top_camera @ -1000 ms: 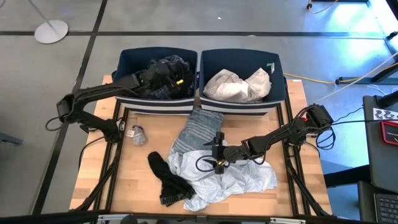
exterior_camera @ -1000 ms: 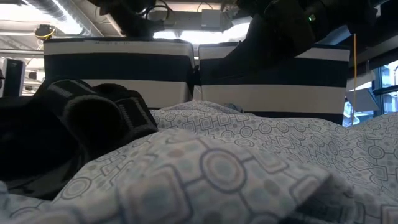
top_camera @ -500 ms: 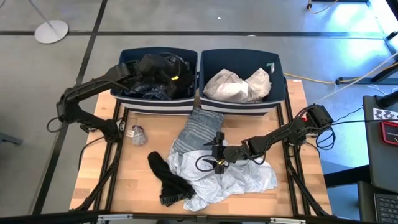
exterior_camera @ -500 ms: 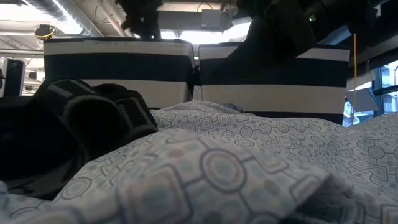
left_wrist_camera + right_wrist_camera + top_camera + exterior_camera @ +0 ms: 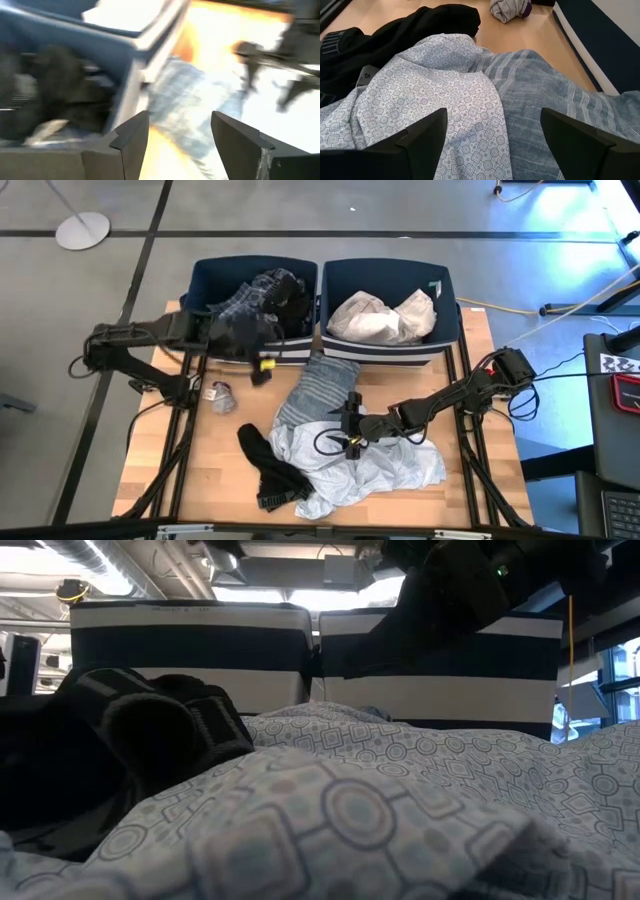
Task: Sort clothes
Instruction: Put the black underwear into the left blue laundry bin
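From above, left pincer [image 5: 262, 366], fingers apart and empty, hovers by the left bin [image 5: 203, 275] of dark clothes [image 5: 262, 292]. Right wrist view: right pincer [image 5: 492, 135] spread wide over patterned shirt [image 5: 435, 95] on the counter [image 5: 530, 30]

left arm [image 5: 140, 340]: dark, jointed, yellow mark near tip | right arm [image 5: 450, 395]: dark, black cables looping | jaws: dark, wedge-shaped

Two bins [image 5: 385, 352] behind clothes [image 5: 345, 450] on table [image 5: 220, 480].
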You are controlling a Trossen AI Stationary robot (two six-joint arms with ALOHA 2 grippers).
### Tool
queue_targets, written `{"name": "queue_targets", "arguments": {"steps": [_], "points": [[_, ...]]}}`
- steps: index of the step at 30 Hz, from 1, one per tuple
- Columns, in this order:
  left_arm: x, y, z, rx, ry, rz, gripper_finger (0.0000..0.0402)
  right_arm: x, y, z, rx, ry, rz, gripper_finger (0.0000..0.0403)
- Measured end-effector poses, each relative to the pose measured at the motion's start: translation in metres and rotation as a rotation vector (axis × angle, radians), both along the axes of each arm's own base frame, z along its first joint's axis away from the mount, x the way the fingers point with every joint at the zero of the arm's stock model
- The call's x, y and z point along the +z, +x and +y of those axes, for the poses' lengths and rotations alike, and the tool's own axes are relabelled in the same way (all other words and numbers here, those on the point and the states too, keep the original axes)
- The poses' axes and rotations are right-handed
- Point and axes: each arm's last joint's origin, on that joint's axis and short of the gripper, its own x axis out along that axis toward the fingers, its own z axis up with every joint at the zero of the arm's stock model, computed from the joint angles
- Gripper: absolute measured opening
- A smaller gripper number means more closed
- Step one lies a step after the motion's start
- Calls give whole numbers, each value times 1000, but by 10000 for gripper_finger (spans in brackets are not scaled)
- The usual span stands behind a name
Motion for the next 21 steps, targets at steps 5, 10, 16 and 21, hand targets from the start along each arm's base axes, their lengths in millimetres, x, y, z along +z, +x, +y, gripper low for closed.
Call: {"name": "queue_targets", "arguments": {"steps": [5, 10, 16, 21], "points": [[-2, -3, -45, -130, -60, -11, 205, 0, 0, 0, -3, 7, -2, 321], [-16, -11, -86, -211, -100, -1, 205, 0, 0, 0, -4, 8, -2, 321], [-58, -17, -117, -210, -134, 40, 205, 0, 0, 0, -10, 20, -7, 321], [-101, -23, -134, -268, -125, 81, 205, 1, 0, 0, -11, 23, -10, 321]]}}
